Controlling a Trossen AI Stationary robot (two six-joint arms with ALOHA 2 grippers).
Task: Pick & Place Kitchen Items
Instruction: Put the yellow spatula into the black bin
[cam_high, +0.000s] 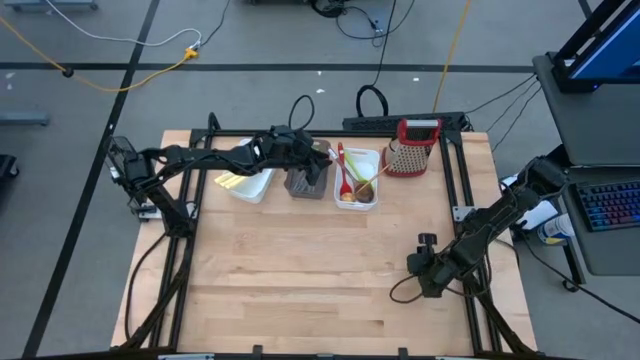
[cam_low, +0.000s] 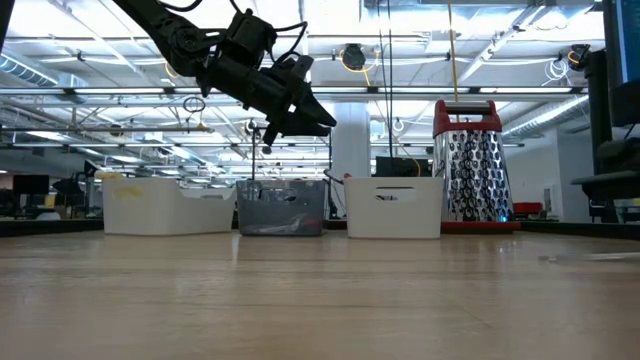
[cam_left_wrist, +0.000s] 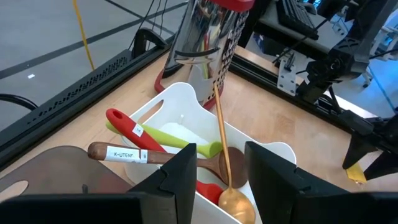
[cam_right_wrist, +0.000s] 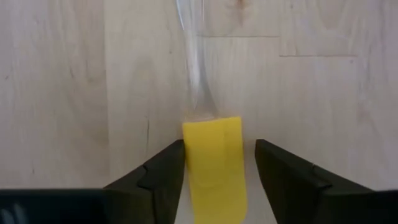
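Between the right gripper (cam_right_wrist: 217, 171) fingers: yellow-handled utensil (cam_right_wrist: 214, 158), shiny metal end running straight ahead, jaws open astride it. Left gripper (cam_left_wrist: 217, 174) open over the grey bin's edge beside the white tub (cam_left_wrist: 273, 152), farther off.

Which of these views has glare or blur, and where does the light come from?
Low view: bright ceiling lights backlight the left pincer into a silhouette; the near table is soft. Left wrist view: the box grater shows glare. Right wrist view: the yellow-handled utensil is evenly lit.

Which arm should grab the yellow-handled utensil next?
Right, probably. The right gripper is open and already straddles the yellow-handled utensil lying on the table. The left gripper is open too, but hangs over the grey bin's edge beside the white tub of spoons at the table's far side.
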